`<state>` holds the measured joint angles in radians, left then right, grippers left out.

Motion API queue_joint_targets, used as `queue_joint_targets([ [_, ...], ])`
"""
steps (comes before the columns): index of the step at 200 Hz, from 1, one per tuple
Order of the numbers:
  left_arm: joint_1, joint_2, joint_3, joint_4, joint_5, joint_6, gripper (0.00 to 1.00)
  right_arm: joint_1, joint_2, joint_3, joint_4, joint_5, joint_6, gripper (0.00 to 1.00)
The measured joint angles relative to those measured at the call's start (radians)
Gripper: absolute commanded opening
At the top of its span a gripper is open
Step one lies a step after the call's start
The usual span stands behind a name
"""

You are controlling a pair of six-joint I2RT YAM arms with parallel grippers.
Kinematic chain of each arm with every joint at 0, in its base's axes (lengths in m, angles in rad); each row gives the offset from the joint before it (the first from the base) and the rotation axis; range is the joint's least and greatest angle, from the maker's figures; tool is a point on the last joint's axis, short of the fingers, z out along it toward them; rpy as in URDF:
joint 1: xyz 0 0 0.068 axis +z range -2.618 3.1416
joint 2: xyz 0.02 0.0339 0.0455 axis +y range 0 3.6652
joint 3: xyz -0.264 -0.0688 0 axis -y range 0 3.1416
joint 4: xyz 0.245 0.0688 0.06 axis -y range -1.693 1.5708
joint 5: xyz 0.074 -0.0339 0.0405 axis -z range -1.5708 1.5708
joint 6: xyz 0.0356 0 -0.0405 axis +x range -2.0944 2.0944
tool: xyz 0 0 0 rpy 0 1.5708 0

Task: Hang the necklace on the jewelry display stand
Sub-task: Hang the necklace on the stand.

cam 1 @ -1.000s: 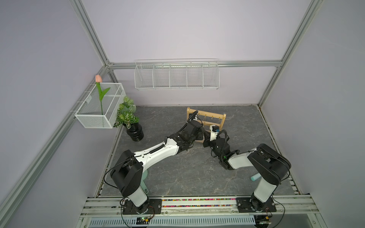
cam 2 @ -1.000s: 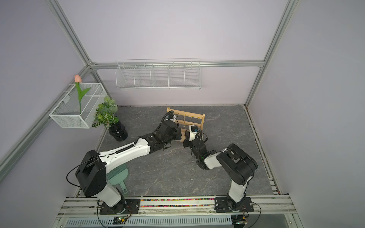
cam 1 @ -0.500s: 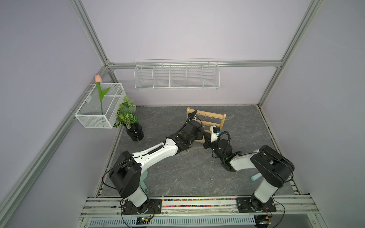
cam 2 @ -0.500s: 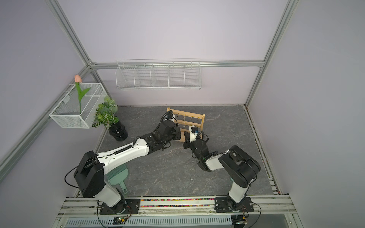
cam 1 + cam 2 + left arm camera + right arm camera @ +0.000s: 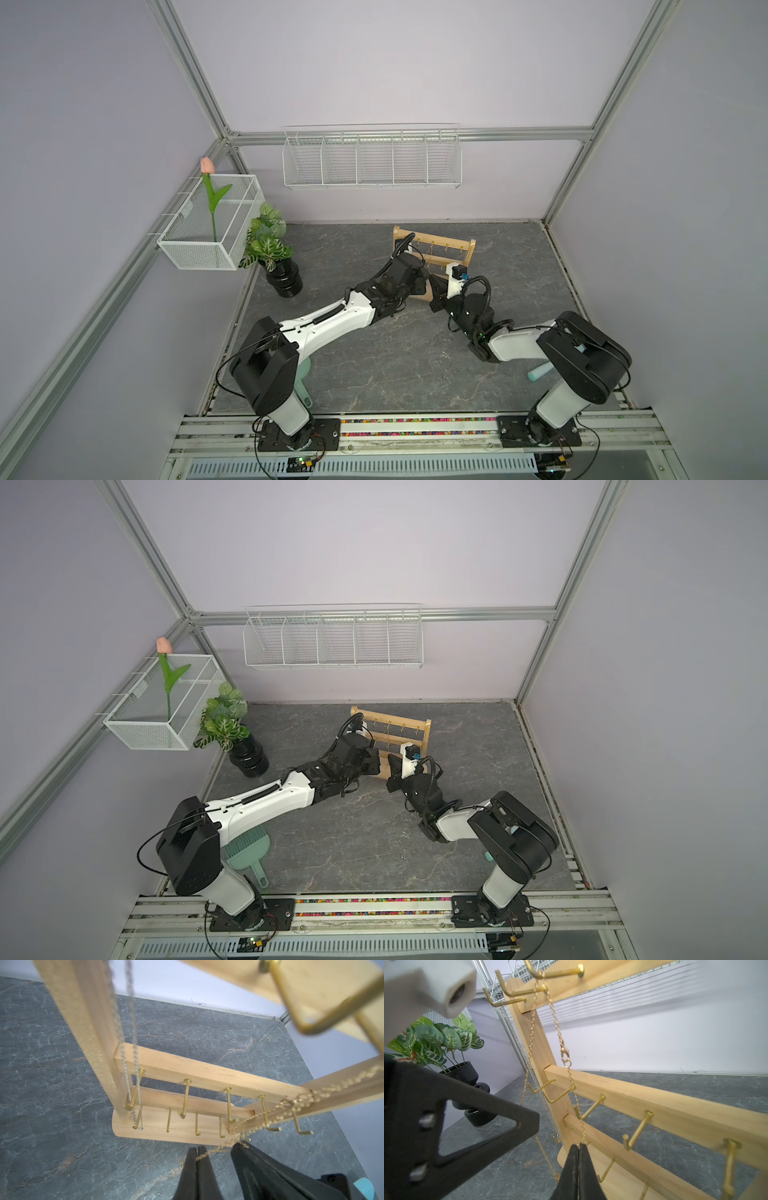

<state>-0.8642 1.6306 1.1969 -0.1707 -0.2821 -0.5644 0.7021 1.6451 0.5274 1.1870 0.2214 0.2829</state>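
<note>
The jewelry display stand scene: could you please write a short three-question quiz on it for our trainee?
1. True or false: the right gripper is open.
2. In the right wrist view, the gold necklace is draped over a hook on which rail of the jewelry display stand? A) top rail B) middle rail C) bottom rail
3. Fill in: in the left wrist view, a second chain hangs beside the stand's post; its colour is ____.
Key: 1 false, it is shut on the necklace; 2 A; 3 silver.
</note>
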Motion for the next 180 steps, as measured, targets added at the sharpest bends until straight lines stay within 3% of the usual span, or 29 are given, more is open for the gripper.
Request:
queue_joint_targets([
  [180, 0.0, 0.137, 0.031, 0.016, 0.021, -0.011, 0.0, -0.017, -0.04, 0.023, -0.021, 0.026, -0.05, 0.07],
])
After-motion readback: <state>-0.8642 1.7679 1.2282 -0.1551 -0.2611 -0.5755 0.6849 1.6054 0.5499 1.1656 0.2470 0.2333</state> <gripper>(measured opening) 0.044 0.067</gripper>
